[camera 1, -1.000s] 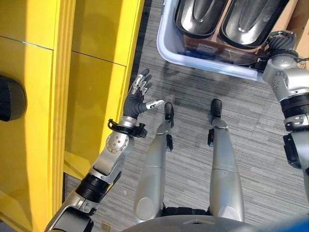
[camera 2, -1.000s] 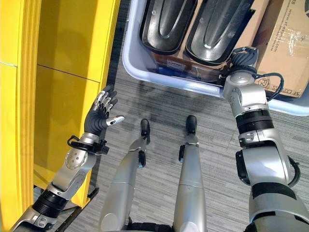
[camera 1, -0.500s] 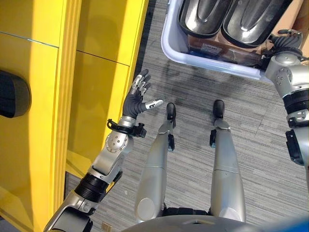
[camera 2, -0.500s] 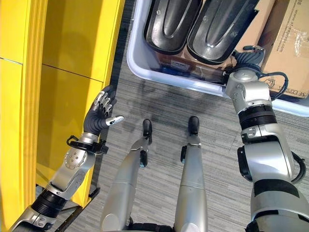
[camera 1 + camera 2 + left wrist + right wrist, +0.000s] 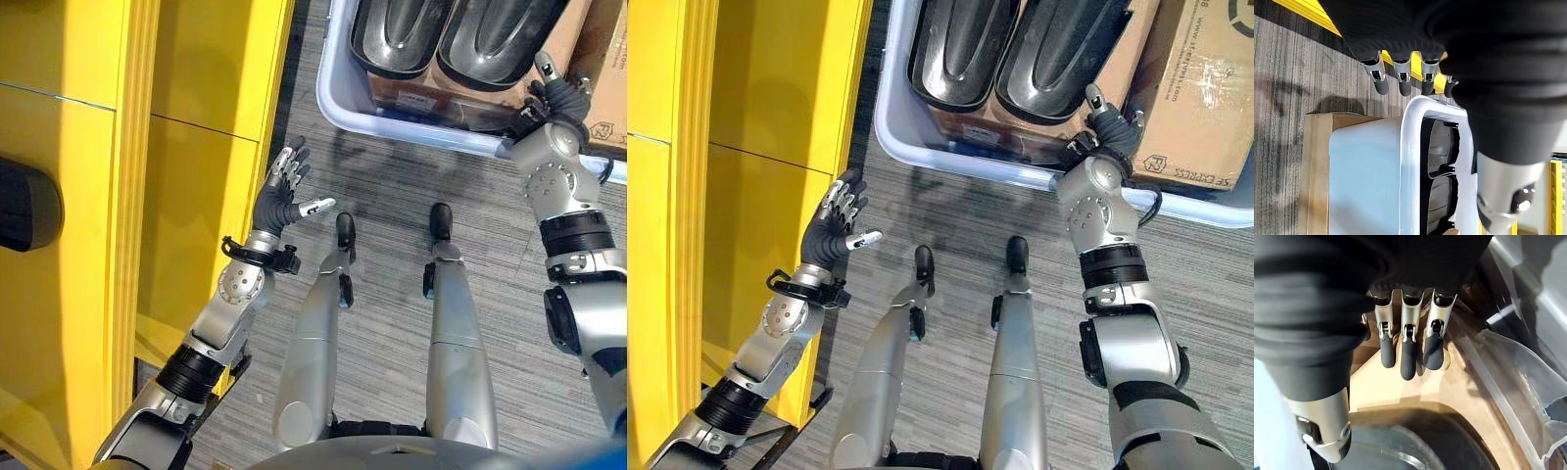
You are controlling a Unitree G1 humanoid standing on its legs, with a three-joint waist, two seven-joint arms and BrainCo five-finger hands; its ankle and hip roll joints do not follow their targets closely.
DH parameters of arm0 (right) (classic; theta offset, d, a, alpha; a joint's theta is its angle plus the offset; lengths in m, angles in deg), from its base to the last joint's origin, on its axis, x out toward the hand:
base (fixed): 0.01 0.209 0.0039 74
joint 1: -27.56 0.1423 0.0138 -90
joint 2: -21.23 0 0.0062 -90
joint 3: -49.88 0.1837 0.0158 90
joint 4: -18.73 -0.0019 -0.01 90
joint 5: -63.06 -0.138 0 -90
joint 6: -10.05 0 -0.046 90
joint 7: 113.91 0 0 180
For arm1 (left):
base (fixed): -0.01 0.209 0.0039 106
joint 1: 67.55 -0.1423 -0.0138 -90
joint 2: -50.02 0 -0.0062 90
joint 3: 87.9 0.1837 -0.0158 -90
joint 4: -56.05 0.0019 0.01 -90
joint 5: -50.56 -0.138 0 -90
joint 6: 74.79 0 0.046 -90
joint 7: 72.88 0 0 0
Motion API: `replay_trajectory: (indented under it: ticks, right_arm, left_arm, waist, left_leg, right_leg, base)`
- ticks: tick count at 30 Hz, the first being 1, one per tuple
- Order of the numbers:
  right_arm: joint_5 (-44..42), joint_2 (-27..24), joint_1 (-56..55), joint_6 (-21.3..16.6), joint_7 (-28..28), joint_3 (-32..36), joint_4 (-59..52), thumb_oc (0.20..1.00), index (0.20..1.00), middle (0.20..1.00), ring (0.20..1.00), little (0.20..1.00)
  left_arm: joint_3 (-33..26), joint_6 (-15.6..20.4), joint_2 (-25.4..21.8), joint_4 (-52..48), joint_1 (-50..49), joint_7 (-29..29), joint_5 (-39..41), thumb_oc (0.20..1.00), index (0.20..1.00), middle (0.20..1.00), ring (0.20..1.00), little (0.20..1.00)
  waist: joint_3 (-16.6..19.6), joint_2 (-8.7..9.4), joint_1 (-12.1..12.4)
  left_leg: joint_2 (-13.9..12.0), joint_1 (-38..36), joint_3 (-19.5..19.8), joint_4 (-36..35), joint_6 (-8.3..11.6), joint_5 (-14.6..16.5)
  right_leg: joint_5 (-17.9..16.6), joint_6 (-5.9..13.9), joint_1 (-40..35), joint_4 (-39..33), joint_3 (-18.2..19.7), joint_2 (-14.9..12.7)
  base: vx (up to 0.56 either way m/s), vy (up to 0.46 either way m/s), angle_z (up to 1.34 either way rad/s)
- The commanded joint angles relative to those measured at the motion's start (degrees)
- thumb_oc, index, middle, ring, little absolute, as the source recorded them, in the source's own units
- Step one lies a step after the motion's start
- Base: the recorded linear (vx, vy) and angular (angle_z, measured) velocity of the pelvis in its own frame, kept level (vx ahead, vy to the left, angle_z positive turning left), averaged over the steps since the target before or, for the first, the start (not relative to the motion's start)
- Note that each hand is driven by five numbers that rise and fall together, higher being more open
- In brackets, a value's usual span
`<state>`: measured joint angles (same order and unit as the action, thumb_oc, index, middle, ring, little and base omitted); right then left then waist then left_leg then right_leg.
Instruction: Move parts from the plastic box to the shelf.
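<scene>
A: Where do the eye views look from?
B: From the head, straight down; both share the tall yellow metal shelf (image 5: 147, 147) and the translucent white plastic box (image 5: 921, 147) on the grey carpeted floor (image 5: 392, 186).
A: And the wrist views?
B: Very close along each hand; the left faces that box (image 5: 1410, 156), the right a brown cardboard surface (image 5: 1400, 391).

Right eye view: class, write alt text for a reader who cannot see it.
The robot's right hand reaches with open fingers over the near rim of a pale plastic box holding two dark moulded parts on the grey floor. Its left hand is held open beside a yellow shelf. A cardboard box lies to the right.
</scene>
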<state>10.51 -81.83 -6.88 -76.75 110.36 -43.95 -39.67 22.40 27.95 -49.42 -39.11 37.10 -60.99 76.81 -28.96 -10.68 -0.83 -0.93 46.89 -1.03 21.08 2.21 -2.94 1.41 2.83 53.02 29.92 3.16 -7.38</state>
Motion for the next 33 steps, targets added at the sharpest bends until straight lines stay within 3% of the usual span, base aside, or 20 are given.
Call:
replay_trajectory:
  ticks: [1, 2, 4, 6, 10, 11, 12, 13, 18, 20, 24, 33]
  right_arm:
    - [0.85, 2.02, -2.79, -1.15, 1.53, -1.05, -0.42, 1.000, 1.000, 1.000, 1.000, 1.000]
    - [1.45, 2.31, -3.17, -3.10, 2.67, -0.71, -1.13, 1.000, 1.000, 1.000, 1.000, 1.000]
    - [1.07, 2.47, -3.54, -3.42, 3.18, -0.44, -1.84, 1.000, 1.000, 1.000, 1.000, 1.000]
    - [1.07, 2.58, -4.18, -1.47, 1.27, -0.56, -2.06, 1.000, 1.000, 1.000, 1.000, 1.000]
    - [7.73, 2.10, -3.95, 7.09, -2.25, -3.33, -0.14, 1.000, 1.000, 1.000, 1.000, 1.000]
    - [8.51, 2.00, -3.66, 7.35, -1.65, -3.63, 0.04, 1.000, 1.000, 1.000, 1.000, 1.000]
    - [18.54, 0.35, -2.25, 11.69, -2.71, -5.15, 1.22, 1.000, 1.000, 1.000, 1.000, 1.000]
    - [23.15, -1.34, -0.76, 14.59, -2.06, -6.62, 2.13, 1.000, 1.000, 1.000, 1.000, 1.000]
    - [29.00, -4.95, 2.53, 24.03, -1.83, -11.32, 2.86, 1.000, 1.000, 1.000, 1.000, 1.000]
    - [32.00, -5.66, 3.21, 25.55, -1.93, -12.32, 2.98, 1.000, 1.000, 1.000, 1.000, 1.000]
    - [29.84, -5.64, 3.32, 27.08, -0.41, -13.15, 3.04, 1.000, 1.000, 1.000, 1.000, 1.000]
    - [20.97, -5.22, 4.84, 24.07, 1.06, -12.80, 9.28, 1.000, 1.000, 1.000, 1.000, 1.000]
  left_arm:
    - [-0.80, 2.78, -0.43, -1.25, 0.08, 0.99, -1.08, 1.000, 1.000, 1.000, 1.000, 1.000]
    - [-0.67, 2.54, -0.49, -1.34, 0.33, 1.22, -1.08, 1.000, 1.000, 1.000, 1.000, 1.000]
    - [-0.60, 2.49, -0.35, -1.24, 0.40, 1.16, -1.29, 1.000, 1.000, 1.000, 1.000, 1.000]
    - [-0.41, 2.20, -0.37, -1.34, 0.53, 1.35, -1.47, 1.000, 1.000, 1.000, 1.000, 1.000]
    - [-0.73, 1.70, 0.00, -0.88, 1.17, 1.26, -1.68, 1.000, 1.000, 1.000, 1.000, 1.000]
    - [-0.80, 1.68, 0.04, -0.75, 1.28, 1.22, -1.68, 1.000, 1.000, 1.000, 1.000, 1.000]
    - [-1.31, 1.41, -0.56, -0.85, 1.54, 0.70, -1.19, 1.000, 1.000, 1.000, 1.000, 1.000]
    - [-1.58, 0.71, -0.77, -1.09, 1.87, 0.68, -0.92, 1.000, 1.000, 1.000, 1.000, 1.000]
    - [-1.35, 0.50, -0.84, -2.01, 1.44, 1.98, -0.88, 1.000, 1.000, 1.000, 1.000, 1.000]
    - [-1.26, 0.84, -0.81, -1.95, 1.27, 2.54, -0.82, 1.000, 1.000, 1.000, 1.000, 1.000]
    - [-1.15, 0.71, -0.90, -2.09, 1.31, 2.91, -0.62, 1.000, 1.000, 1.000, 1.000, 1.000]
    - [-0.92, 0.68, -1.49, -1.89, 1.39, 2.94, -0.24, 1.000, 1.000, 1.000, 1.000, 1.000]
  waist:
    - [-0.84, -1.91, 0.03]
    - [-0.84, -1.79, -0.03]
    - [-0.84, -1.69, -0.14]
    - [-0.84, -1.60, -0.27]
    - [-0.84, -1.52, -0.25]
    - [-0.84, -1.49, -0.23]
    - [-0.84, -1.35, 0.01]
    - [-0.84, -1.09, 0.19]
    - [-0.84, 0.02, 0.88]
    - [-0.84, 0.23, 1.12]
    - [-0.84, 0.44, 1.52]
    - [-0.84, 0.77, 2.79]
  left_leg:
    - [0.73, -0.75, -0.22, -1.28, -2.20, 5.20]
    - [0.72, -0.61, -0.13, -1.10, -2.23, 5.26]
    - [0.76, -0.62, -0.07, -1.09, -2.27, 5.28]
    - [0.74, -0.68, -0.05, -1.15, -2.22, 5.23]
    - [0.76, -0.51, 0.01, -0.99, -2.22, 5.18]
    - [0.75, -0.47, 0.01, -0.96, -2.23, 5.17]
    - [0.92, -0.05, 0.28, -0.70, -2.17, 5.14]
    - [0.96, 0.34, 0.50, -0.46, -2.10, 5.15]
    - [0.94, 2.51, 1.00, 0.26, -2.01, 5.13]
    - [0.99, 3.27, 1.05, 0.67, -2.03, 5.25]
    - [1.23, 4.10, 1.25, 1.05, -2.17, 5.36]
    - [1.73, 6.56, 2.13, 2.49, -2.49, 5.85]
  right_leg:
    - [6.95, -1.11, -4.72, -0.26, 2.45, 1.13]
    - [6.89, -1.06, -4.63, -0.14, 2.43, 1.15]
    - [6.86, -1.08, -4.73, -0.27, 2.47, 1.19]
    - [6.80, -1.07, -4.71, -0.30, 2.47, 1.31]
    - [6.68, -1.07, -4.37, -0.16, 2.40, 1.29]
    - [6.66, -1.07, -4.34, -0.15, 2.37, 1.27]
    - [6.67, -1.02, -4.13, 0.01, 2.12, 1.24]
    - [6.66, -1.00, -4.01, 0.03, 1.97, 1.25]
    - [6.36, -0.80, -2.79, 0.04, 1.37, 1.39]
    - [6.20, -0.72, -2.52, -0.23, 1.23, 1.14]
    - [5.84, -0.58, -2.12, -0.49, 1.12, 1.03]
    - [5.35, -0.32, -0.74, -0.72, 0.32, 0.62]
  base:
    - [0.00, 0.000, 0.00]
    - [0.00, 0.000, 0.00]
    - [0.00, 0.000, 0.00]
    - [0.00, 0.000, 0.00]
    - [0.00, 0.000, 0.00]
    - [0.00, 0.000, 0.00]
    - [0.00, 0.000, 0.00]
    - [0.02, -0.014, 0.03]
    - [0.03, 0.025, 0.07]
    - [0.05, 0.067, 0.01]
    - [0.03, 0.030, 0.05]
    - [0.03, 0.014, 0.05]
